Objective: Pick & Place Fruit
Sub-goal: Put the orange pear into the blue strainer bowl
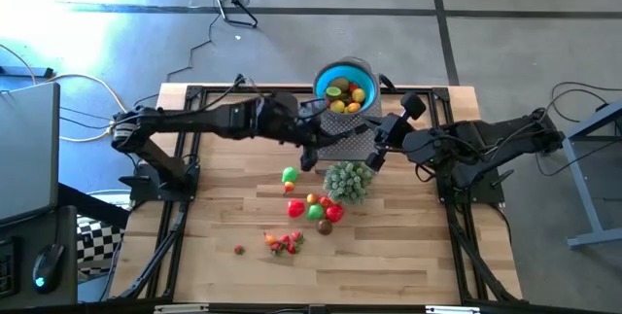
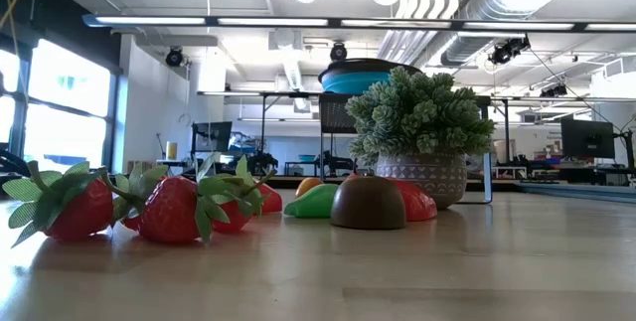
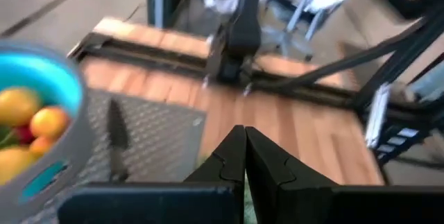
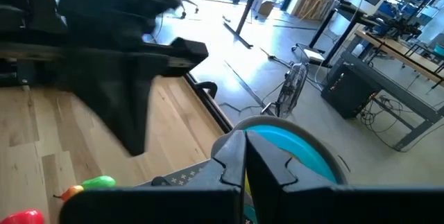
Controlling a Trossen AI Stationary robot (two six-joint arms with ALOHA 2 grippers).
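Several small toy fruits lie loose on the wooden table: a green one [image 1: 290, 174], a red and green cluster [image 1: 322, 208] and strawberries [image 1: 283, 243], which the low view shows up close [image 2: 169, 207]. More fruit [image 1: 345, 93] fills the blue bowl [image 1: 323, 73] at the far edge, also in the left wrist view [image 3: 66, 89]. My left gripper [image 1: 311, 156] hovers shut, with nothing in it, just short of the bowl [image 3: 244, 151]. My right gripper [image 1: 374, 155] hangs shut and empty [image 4: 244, 156] beside the bowl [image 4: 291, 141].
A pale green bushy plant [image 1: 348, 180] in a patterned pot [image 2: 427, 177] stands between the grippers and the loose fruit. A grey metal mat [image 3: 163, 137] with a black-handled knife [image 3: 116, 132] lies next to the bowl. Black frame rails [image 1: 185, 139] border the table.
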